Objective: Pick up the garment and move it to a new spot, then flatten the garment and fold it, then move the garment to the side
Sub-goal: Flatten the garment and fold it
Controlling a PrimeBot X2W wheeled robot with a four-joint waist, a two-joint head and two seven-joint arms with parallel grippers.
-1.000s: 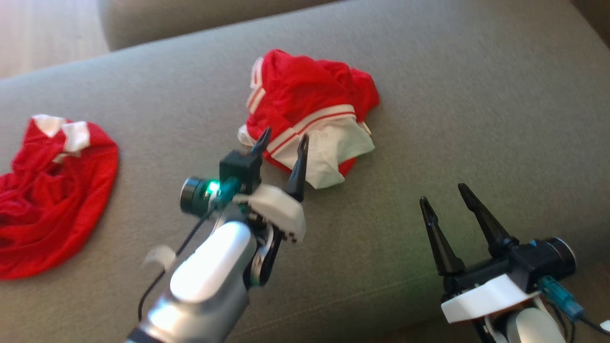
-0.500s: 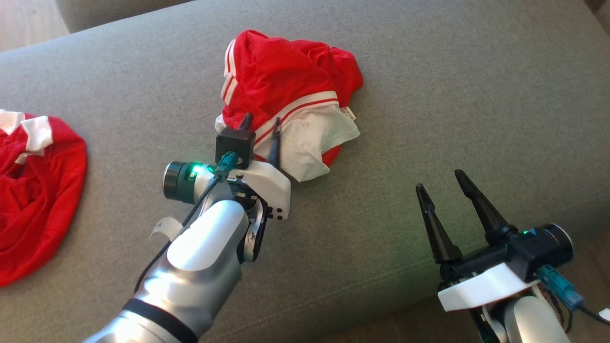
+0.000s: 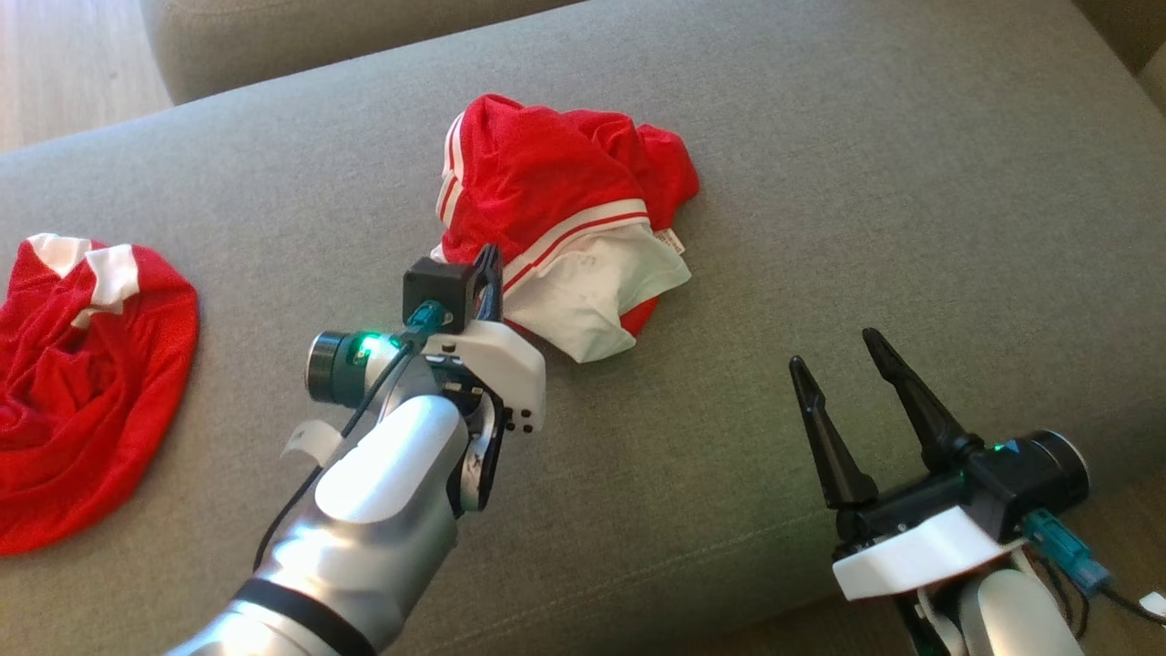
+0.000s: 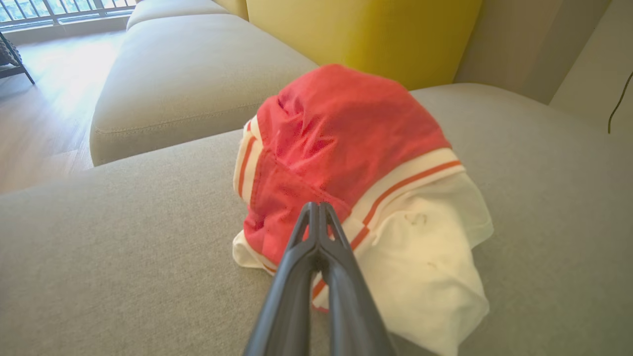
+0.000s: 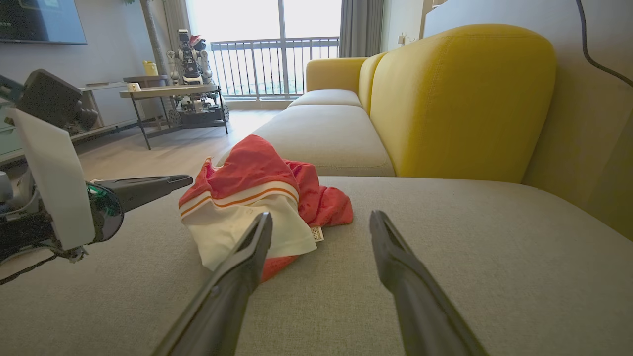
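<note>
I'm barely started: my left fingers (image 3: 489, 273) are closed tight at the near edge of the crumpled garment (image 3: 556, 191), unlifted on the sofa seat (image 3: 865, 182); I can't tell if they've caught cloth, and my right fingers (image 3: 820, 428) are spread empty.

Head camera overhead, wrist cameras low (all on garment (image 3: 565, 228))

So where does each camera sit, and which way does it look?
Head view: on the robot's head, looking down at the grey sofa seat; left gripper shut at the red and white garment, right gripper open.
Left wrist view: on that wrist, looking along its closed fingers at the garment.
Right wrist view: low over the seat, along its open fingers towards the yellow backrest.
Shared: all show the garment; head and right wrist views show the left gripper.
</note>
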